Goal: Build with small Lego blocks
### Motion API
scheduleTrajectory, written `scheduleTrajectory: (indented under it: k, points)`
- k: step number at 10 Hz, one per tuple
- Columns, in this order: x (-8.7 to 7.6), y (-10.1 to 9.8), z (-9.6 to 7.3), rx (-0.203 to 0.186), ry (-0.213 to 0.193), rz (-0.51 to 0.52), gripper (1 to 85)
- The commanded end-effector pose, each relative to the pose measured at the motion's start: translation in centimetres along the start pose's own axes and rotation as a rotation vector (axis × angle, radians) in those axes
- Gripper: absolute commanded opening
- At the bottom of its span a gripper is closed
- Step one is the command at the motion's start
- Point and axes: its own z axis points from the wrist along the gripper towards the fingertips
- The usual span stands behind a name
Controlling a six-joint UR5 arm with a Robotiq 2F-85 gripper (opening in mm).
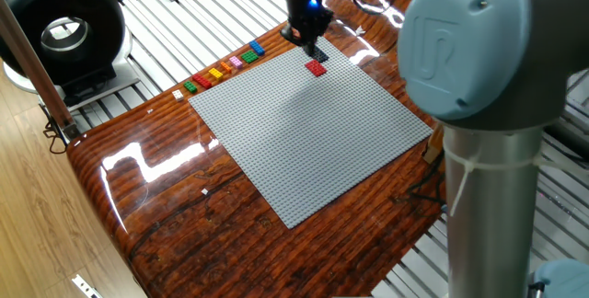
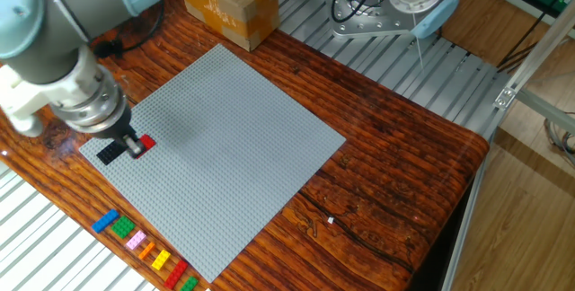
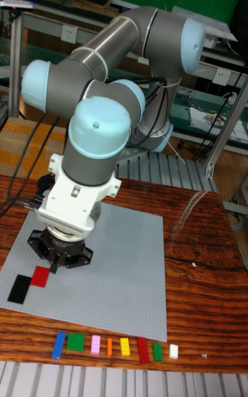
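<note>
Red brick sits on the grey baseplate, jaws above it, their gap unclear.

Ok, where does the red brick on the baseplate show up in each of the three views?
One fixed view: red brick near the far corner of the grey baseplate, just below the gripper.
The other fixed view: red brick near the plate's left corner, beside a black brick.
Tall fixed view: red brick at the plate's left edge.
Shared landmark: the row of coloured bricks off the plate.
</note>
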Motion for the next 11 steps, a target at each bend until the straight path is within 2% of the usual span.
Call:
scheduleTrajectory:
  k: [1,2,3,4,7,11]
  points:
    - [-3.7,0.4,-1.7,0.001,-0.078,-0.046,1.0]
    - [-4.8,0.5,-2.2,-0.003,-0.096,-0.082,1.0]
    - [-5.7,1.0,-2.9,-0.014,-0.077,-0.092,1.7]
    - [-6.8,0.4,-3.1,0.006,-0.073,-0.109,1.3]
    - [-8.5,0.3,-2.3,0.031,-0.095,-0.169,1.7]
    - [-9.8,0.5,-1.7,0.031,-0.112,-0.167,1.0]
